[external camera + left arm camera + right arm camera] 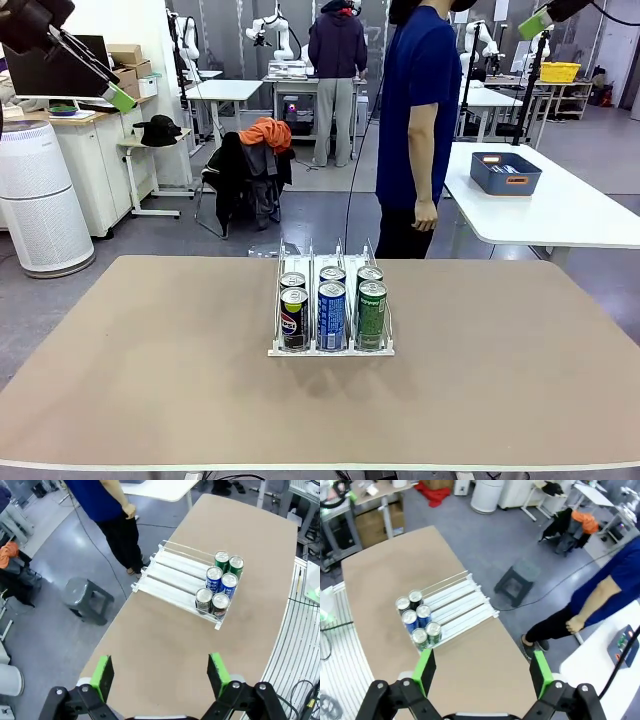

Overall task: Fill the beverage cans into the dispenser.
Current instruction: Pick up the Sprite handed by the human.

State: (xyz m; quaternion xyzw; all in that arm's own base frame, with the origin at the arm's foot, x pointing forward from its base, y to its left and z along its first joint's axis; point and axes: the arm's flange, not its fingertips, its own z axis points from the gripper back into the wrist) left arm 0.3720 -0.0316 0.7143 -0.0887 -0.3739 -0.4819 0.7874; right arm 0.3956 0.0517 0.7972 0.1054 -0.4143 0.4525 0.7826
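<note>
The clear three-lane dispenser (pixel 330 300) stands in the middle of the tan table (pixel 150 380). Several beverage cans sit upright at its near end, two per lane: black (pixel 294 318), blue (pixel 331 315), green (pixel 371 315). My left gripper (pixel 118 95) hangs high at the upper left, well away from the table. High at the upper right is my right gripper (pixel 535 22). From above, the left gripper (pixel 160 675) is open and empty, off to the left of the dispenser (pixel 170 577) and cans (pixel 220 585). The right gripper (pixel 482 672) is likewise open and empty, off to the right of the dispenser (pixel 457 602) and cans (pixel 417 619).
A person in a blue shirt (pixel 415 110) stands at the table's far edge, hand hanging by the side. A blue-grey tub (pixel 505 172) rests on a white table at the right. A grey stool (pixel 85 597) stands on the floor beyond the far edge.
</note>
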